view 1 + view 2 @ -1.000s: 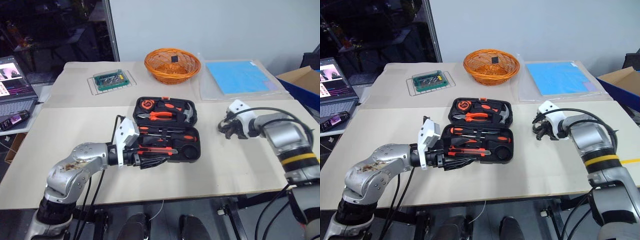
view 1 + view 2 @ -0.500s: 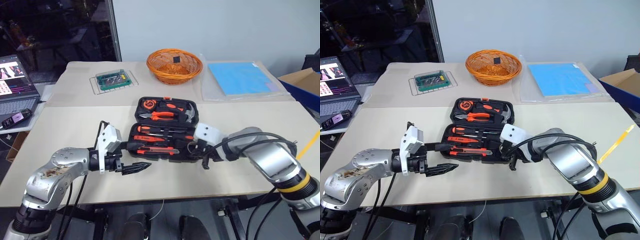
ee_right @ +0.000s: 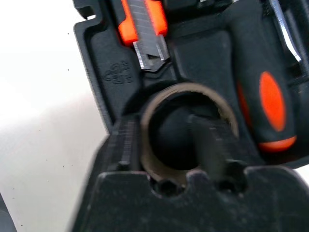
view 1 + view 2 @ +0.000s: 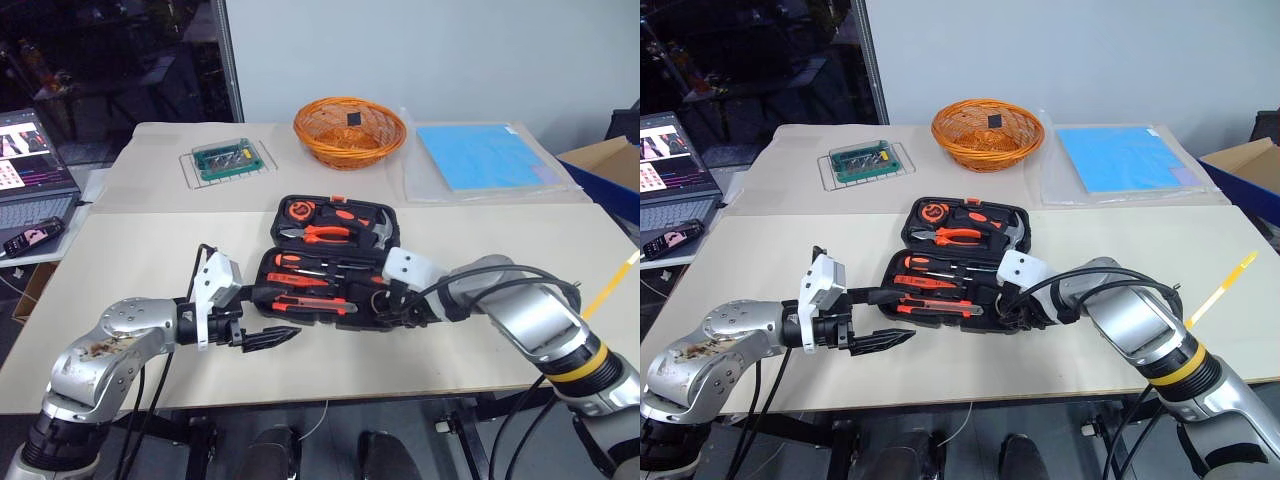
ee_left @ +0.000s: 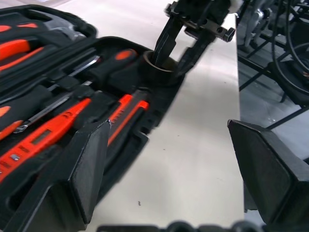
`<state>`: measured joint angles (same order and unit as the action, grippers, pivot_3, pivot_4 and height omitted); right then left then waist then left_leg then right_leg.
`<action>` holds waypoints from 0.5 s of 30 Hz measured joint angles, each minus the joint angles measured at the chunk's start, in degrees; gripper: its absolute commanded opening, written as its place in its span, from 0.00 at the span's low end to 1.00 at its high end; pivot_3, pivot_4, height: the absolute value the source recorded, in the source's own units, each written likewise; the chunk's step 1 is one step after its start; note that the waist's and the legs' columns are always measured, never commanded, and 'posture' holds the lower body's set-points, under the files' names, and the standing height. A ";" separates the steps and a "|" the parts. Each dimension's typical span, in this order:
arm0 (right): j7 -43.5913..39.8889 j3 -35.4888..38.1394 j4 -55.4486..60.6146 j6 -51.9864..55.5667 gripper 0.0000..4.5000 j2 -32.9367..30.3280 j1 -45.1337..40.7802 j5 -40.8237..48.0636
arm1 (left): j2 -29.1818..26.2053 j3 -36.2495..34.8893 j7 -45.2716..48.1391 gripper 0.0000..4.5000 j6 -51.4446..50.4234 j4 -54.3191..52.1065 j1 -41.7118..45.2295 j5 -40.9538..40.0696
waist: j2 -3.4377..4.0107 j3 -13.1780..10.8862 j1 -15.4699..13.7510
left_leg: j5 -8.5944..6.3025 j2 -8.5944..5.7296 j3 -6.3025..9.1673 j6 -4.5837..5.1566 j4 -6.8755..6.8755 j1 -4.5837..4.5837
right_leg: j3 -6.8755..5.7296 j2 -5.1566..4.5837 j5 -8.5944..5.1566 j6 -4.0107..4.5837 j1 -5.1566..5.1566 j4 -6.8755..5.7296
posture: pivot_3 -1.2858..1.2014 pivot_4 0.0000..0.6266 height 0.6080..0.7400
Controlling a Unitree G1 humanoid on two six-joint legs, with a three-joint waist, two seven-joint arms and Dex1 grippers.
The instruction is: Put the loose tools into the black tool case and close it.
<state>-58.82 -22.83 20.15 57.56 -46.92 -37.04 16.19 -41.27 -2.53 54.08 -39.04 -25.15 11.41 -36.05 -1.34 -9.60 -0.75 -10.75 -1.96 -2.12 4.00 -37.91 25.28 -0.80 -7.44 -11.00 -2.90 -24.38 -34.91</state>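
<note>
The black tool case (image 4: 300, 297) lies open mid-table, its recesses holding orange-and-black tools: pliers and a hammer in the far half, screwdrivers (image 4: 330, 270) and a utility knife (image 3: 145, 24) in the near half. A small grey tape roll (image 3: 188, 91) sits in the round recess at the case's front right corner. My right gripper (image 4: 397, 303) points down into it, open, one finger inside the ring and one outside its wall. My left gripper (image 4: 270, 315) hovers wide open and holding nothing, just off the case's front left corner.
At the table's back stand an orange wicker basket (image 4: 349, 130), a green tray of bits (image 4: 228, 160) and a blue sheet (image 4: 480, 155). A laptop (image 4: 30, 160) and a small device (image 4: 30, 238) lie far left. A cardboard box (image 4: 610, 160) is at the right.
My right gripper swung in from the table's right side to the case's front right corner, and its fingers have parted. My left gripper drew back leftward off the case's front.
</note>
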 measured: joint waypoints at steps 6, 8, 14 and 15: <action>-2.02 9.04 3.89 1.73 0.47 0.08 1.19 8.10 | 2.59 0.14 -3.30 0.92 -0.62 5.72 5.09 0.26 | -0.06 -0.02 -0.15 | -0.01 0.02 0.04 -0.02 0.00 -0.01 | -0.04 0.01 0.02 0.00 0.05 -0.02 | 0.52 0.24 1.00; -1.81 10.56 5.51 1.90 0.47 0.08 2.40 9.86 | 3.37 0.15 -4.28 0.92 -0.71 7.88 6.43 0.68 | -0.06 -0.03 -0.05 | -0.01 0.00 0.02 -0.02 0.00 -0.02 | 0.00 0.00 0.02 -0.01 0.06 0.00 | 0.52 0.24 1.00; 14.00 18.06 1.76 2.95 0.47 10.36 1.14 7.78 | 8.59 0.10 -14.27 0.92 -4.94 15.16 14.80 2.79 | -0.15 -0.08 0.08 | 0.02 -0.03 0.02 -0.05 0.00 -0.02 | 0.02 0.05 0.29 -0.34 -0.01 -0.08 | 0.52 0.24 1.00; 17.57 19.51 -0.02 2.84 0.47 10.94 0.97 6.21 | 10.10 -0.06 -16.74 0.92 -6.24 17.53 17.36 3.39 | -0.16 -0.08 -0.14 | 0.03 -0.06 0.03 -0.05 0.00 -0.02 | -0.01 0.05 0.29 -0.34 0.00 -0.09 | 0.52 0.24 1.00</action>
<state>-41.25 -3.32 20.13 60.41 -35.98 -36.08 22.41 -31.17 -2.60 37.34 -45.28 -7.62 28.77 -32.67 -1.50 -9.68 -0.89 -10.72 -2.02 -2.08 3.95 -37.91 25.26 -0.81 -7.39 -10.71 -3.24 -24.38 -35.01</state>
